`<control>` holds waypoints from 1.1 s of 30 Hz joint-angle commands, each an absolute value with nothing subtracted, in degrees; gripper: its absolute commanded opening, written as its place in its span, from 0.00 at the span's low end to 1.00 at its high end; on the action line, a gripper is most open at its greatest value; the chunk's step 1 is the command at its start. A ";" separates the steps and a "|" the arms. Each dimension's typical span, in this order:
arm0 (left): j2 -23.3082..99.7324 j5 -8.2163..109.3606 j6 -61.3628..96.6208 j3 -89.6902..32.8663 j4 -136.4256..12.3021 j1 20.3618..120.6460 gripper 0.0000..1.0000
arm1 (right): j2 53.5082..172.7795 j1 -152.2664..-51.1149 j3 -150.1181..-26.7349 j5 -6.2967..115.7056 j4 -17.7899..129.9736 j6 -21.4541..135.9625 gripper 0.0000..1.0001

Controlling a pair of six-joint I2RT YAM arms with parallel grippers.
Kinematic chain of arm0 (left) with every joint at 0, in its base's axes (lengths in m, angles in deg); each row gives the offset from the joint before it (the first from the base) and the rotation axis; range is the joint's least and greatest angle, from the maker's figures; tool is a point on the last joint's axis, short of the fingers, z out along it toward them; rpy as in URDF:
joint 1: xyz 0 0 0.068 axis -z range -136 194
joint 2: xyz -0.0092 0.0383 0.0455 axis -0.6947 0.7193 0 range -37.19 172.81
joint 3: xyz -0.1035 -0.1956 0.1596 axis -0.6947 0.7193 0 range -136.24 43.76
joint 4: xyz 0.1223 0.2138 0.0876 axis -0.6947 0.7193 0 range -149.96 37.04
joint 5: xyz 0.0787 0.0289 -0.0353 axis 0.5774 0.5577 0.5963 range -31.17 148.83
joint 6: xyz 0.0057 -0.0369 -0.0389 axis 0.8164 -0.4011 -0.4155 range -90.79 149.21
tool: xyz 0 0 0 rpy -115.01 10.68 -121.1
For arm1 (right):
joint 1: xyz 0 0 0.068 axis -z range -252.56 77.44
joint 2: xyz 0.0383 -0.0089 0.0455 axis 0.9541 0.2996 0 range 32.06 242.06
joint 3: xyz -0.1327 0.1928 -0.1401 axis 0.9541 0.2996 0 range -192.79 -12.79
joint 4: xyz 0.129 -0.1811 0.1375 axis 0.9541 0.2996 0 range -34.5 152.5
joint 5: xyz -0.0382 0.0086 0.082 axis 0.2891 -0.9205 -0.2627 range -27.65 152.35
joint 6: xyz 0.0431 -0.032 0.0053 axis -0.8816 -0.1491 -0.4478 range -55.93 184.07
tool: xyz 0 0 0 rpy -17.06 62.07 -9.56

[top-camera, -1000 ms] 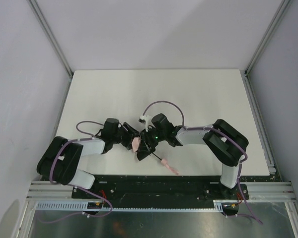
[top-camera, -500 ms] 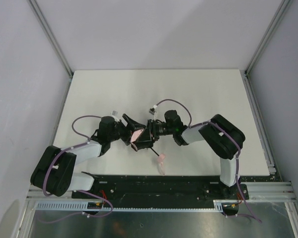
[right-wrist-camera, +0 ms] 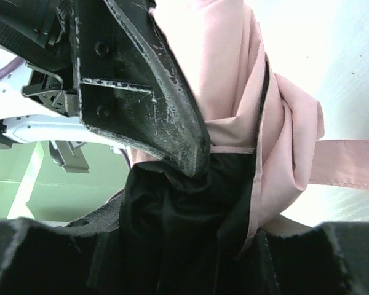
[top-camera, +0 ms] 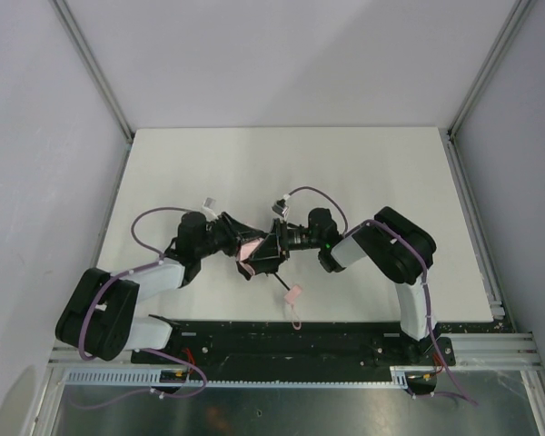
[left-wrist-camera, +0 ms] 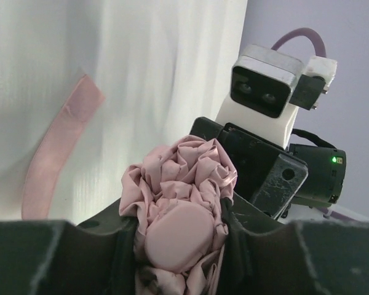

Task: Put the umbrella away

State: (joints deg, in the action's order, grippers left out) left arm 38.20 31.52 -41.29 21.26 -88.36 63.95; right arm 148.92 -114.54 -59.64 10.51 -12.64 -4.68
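Clamped the umbrella (left-wrist-camera: 178, 184) in both left gripper (top-camera: 242, 241) and right gripper (top-camera: 271, 250), risking slick folds slipping free and unfurling.

Both arms (top-camera: 159, 272) have pale grey shells, black joints, looping purple cables (top-camera: 154, 214) and scuffed, screw-fastened black claw fingers (right-wrist-camera: 141, 80).

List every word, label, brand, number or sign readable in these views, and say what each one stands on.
No text can be read in any view.
The umbrella: plain pink fabric, no print showing.
The white tag on the left arm's cable: too small to tell whether it carries text.
The green light on the right arm: a lamp only, no characters.
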 commanded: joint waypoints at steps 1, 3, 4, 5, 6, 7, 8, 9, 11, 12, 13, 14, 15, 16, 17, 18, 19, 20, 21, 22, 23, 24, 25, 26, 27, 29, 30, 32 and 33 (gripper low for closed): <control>38.81 31.90 -38.51 20.36 -90.72 63.39 0.12 | 146.71 -114.91 -59.71 7.02 -15.58 -2.84 0.00; 38.96 31.53 -38.96 20.48 -90.72 63.40 0.03 | 144.33 -114.86 -59.70 9.32 -7.43 2.78 0.06; 38.98 31.43 -39.37 20.65 -90.72 63.46 0.02 | 142.69 -114.89 -59.80 11.31 -1.94 6.75 0.16; 38.95 31.38 -39.93 20.87 -90.72 63.49 0.01 | 140.68 -115.00 -60.20 14.11 4.94 11.81 0.28; 38.89 31.39 -40.52 21.06 -90.72 63.59 0.00 | 138.71 -115.27 -61.11 17.62 12.90 17.77 0.38; 38.95 31.49 -41.03 21.25 -90.72 63.68 0.00 | 136.72 -115.93 -62.22 21.26 21.32 24.22 0.46; 39.11 31.41 -41.59 21.34 -90.68 63.86 0.00 | 134.97 -116.88 -63.56 24.97 28.43 29.91 0.53; 39.41 31.23 -42.14 21.43 -90.52 64.09 0.00 | 133.57 -117.84 -64.90 28.32 34.19 34.73 0.58; 40.05 31.10 -43.47 21.56 -90.36 64.63 0.00 | 131.86 -119.70 -67.76 33.38 42.57 41.77 0.67; 40.28 31.17 -44.05 21.59 -90.28 64.95 0.00 | 131.40 -120.56 -69.15 35.65 45.96 44.57 0.71; 40.52 31.20 -44.64 21.60 -90.10 65.29 0.00 | 131.17 -121.61 -70.55 38.05 49.06 47.11 0.74; 40.73 31.31 -45.29 21.60 -89.88 65.68 0.00 | 131.06 -122.66 -71.82 40.40 51.57 49.31 0.76; 40.92 31.32 -45.96 21.56 -89.64 66.00 0.00 | 130.95 -123.67 -72.80 42.36 53.23 50.84 0.77; 41.02 31.28 -46.57 21.45 -89.52 66.43 0.00 | 130.99 -124.40 -73.52 43.79 54.23 51.66 0.78; 41.11 31.26 -46.91 21.31 -89.33 66.77 0.00 | 131.19 -124.80 -74.05 44.32 54.60 51.84 0.79; 41.07 31.33 -47.30 21.15 -89.15 67.25 0.00 | 131.55 -124.96 -74.58 44.46 54.70 51.63 0.79; 40.83 31.50 -47.76 21.07 -89.01 67.63 0.00 | 131.95 -125.09 -75.02 44.30 54.79 51.26 0.77; 40.53 31.63 -48.21 21.03 -88.81 67.90 0.00 | 132.37 -125.10 -75.33 44.01 54.70 50.81 0.75; 40.12 31.79 -48.66 21.01 -88.53 68.08 0.00 | 132.66 -125.11 -75.48 43.55 54.48 50.23 0.71; 39.70 31.86 -49.06 20.96 -88.26 68.17 0.00 | 132.99 -125.07 -75.56 42.62 54.07 49.55 0.64; 39.22 31.86 -49.30 20.84 -87.95 68.22 0.00 | 133.28 -124.97 -75.60 41.54 53.64 48.77 0.55; 38.81 31.90 -49.42 20.70 -87.45 68.28 0.00 | 133.47 -124.74 -75.61 40.21 53.12 47.80 0.41; 38.38 32.01 -49.48 20.63 -87.06 68.27 0.00 | 133.66 -124.53 -75.58 38.58 52.42 47.02 0.27; 37.95 32.15 -49.34 20.63 -86.78 68.31 0.00 | 133.84 -124.21 -75.56 36.71 51.58 46.09 0.14; 37.51 32.35 -49.00 20.59 -86.64 68.29 0.00 | 133.93 -123.88 -75.60 34.98 50.90 44.93 0.07; 36.41 32.75 -48.09 20.67 -86.45 68.25 0.00 | 133.91 -123.16 -75.63 31.31 49.82 42.94 0.02; 35.82 33.00 -47.67 20.70 -86.39 68.21 0.00 | 133.70 -122.82 -75.54 30.04 49.54 42.08 0.01; 34.65 33.61 -46.74 20.68 -86.34 68.18 0.00 | 133.26 -121.98 -75.44 26.43 47.90 39.83 0.00; 34.19 33.92 -46.34 20.62 -86.33 68.18 0.01 | 133.02 -121.53 -75.27 24.52 46.56 38.28 0.00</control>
